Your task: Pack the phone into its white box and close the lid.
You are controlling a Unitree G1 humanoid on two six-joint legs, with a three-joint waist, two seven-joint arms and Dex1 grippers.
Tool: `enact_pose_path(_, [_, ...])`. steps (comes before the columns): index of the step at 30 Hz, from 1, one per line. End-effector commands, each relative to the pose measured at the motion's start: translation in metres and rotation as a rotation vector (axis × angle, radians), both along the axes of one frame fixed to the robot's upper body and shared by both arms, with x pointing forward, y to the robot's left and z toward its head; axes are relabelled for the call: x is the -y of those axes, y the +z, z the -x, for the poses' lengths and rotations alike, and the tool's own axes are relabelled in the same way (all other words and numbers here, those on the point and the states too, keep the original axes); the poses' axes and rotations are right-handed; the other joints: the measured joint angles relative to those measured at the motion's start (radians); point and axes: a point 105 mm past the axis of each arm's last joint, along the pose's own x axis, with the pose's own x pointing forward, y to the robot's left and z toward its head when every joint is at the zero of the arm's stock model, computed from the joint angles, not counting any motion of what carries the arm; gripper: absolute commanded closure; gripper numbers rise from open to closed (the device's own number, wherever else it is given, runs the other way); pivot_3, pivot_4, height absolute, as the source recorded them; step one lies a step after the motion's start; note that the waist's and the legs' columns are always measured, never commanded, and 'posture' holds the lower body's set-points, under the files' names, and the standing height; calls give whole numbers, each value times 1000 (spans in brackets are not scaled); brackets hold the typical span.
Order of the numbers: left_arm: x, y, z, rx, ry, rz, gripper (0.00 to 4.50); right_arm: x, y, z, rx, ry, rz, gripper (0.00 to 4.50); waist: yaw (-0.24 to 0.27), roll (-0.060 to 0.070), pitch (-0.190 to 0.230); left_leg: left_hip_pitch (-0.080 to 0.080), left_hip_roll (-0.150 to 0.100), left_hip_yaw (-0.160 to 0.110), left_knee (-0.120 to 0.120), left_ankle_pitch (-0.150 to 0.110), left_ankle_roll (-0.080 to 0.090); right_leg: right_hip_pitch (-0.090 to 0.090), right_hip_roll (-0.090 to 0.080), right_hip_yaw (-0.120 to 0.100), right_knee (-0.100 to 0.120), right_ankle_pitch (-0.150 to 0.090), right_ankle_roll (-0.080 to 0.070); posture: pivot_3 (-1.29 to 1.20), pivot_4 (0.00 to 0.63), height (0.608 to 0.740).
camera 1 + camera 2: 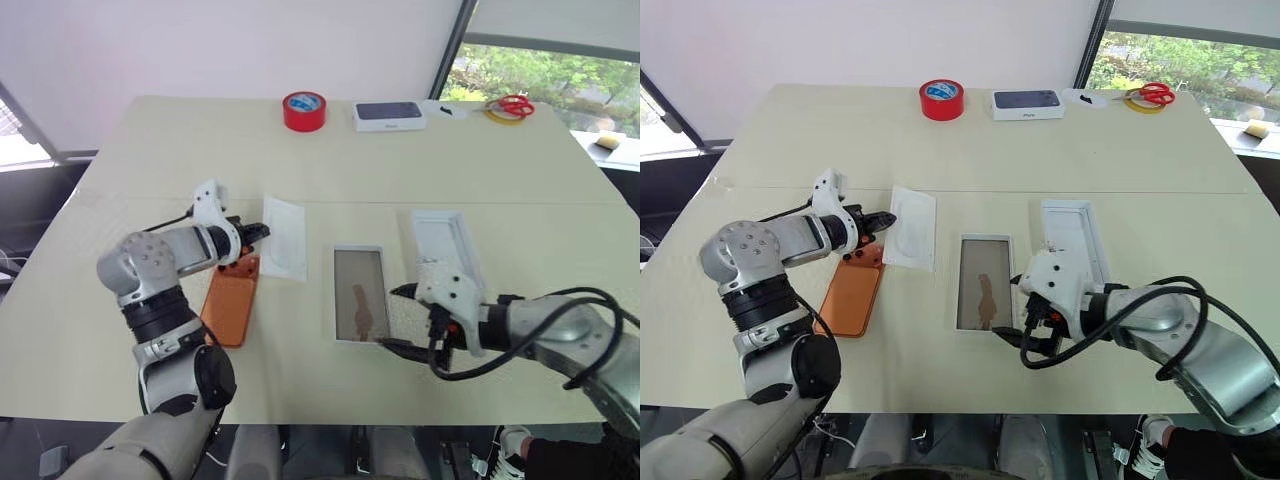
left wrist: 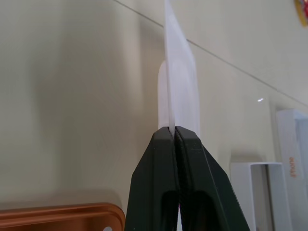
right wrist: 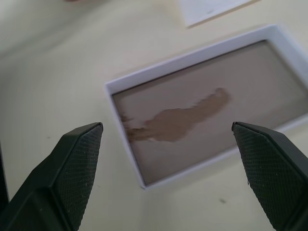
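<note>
Nearby, left tool (image 1: 883, 217) clenched on white insert (image 1: 912, 229), right tool (image 3: 168, 159) released over white box (image 1: 985, 283).

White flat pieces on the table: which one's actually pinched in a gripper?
The thin white insert, its edge clamped by the shut left gripper. The white box and the lid lie untouched.

On the table (image 1: 120, 330), you have the phone (image 1: 231, 305) lying at the left, with the thin insert (image 1: 284, 238) just behind and to its right. The white box (image 1: 360, 294) sits in the middle, and the lid (image 1: 446, 248) lies just to its right and slightly farther back. Along your far edge stand the tape roll (image 1: 304, 110), then the blue-faced box (image 1: 389, 116) to its right, then scissors (image 1: 514, 105) resting on another tape ring (image 1: 497, 116).
</note>
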Motion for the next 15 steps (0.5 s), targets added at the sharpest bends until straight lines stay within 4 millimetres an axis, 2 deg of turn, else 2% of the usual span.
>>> enact_pose_path(1, [1, 22, 0, 83, -32, 23, 4442, -7, -18, 1, -21, 47, 76, 0, 0, 0, 0, 0, 0, 0, 0, 0, 0, 0, 0, 0, 0, 0, 0, 0, 150, 730])
enact_pose_path(2, [1, 23, 1, 88, -36, 21, 4442, -8, -22, -1, -26, 42, 87, 0, 1, 0, 0, 0, 0, 0, 0, 0, 0, 0, 0, 0, 0, 0, 0, 0, 150, 730])
enact_pose_path(5, [3, 27, 4, 101, -54, 43, 4500, -14, -31, -2, -42, 70, 117, 807, -1, 0, 0, 0, 0, 0, 1, 1, -2, 0, 0, 0, 0, 0, 0, 0, 150, 730])
enact_pose_path(8, [4, 26, 6, 98, -56, 46, 4500, -20, -34, -3, -34, 92, 126, 2289, -1, 0, 0, 0, 0, 0, 0, 2, -3, 0, 0, 0, 1, 0, 0, 0, 150, 730])
enact_pose_path(10, [3, 25, 6, 91, -47, 54, 4500, -21, -35, -7, -15, 90, 131, 3509, -1, -1, 0, 0, 0, 1, 0, 2, -3, 0, 0, 0, 0, 0, 0, 0, 150, 730])
enact_pose_path(12, [1, 26, 6, 91, -40, 68, 4500, -22, -35, -11, 9, 94, 140, 4452, -1, -1, 0, 0, 0, 0, 0, 2, -3, 0, 0, 0, 1, 0, 0, 0, 150, 730])
enact_pose_path(15, [-5, 35, 5, 117, -14, 122, 4500, -28, -32, -17, 59, 120, 145, 4452, -2, -1, 0, 0, 0, 0, 0, 2, -3, 0, 0, 0, 1, 0, 0, 0, 150, 730])
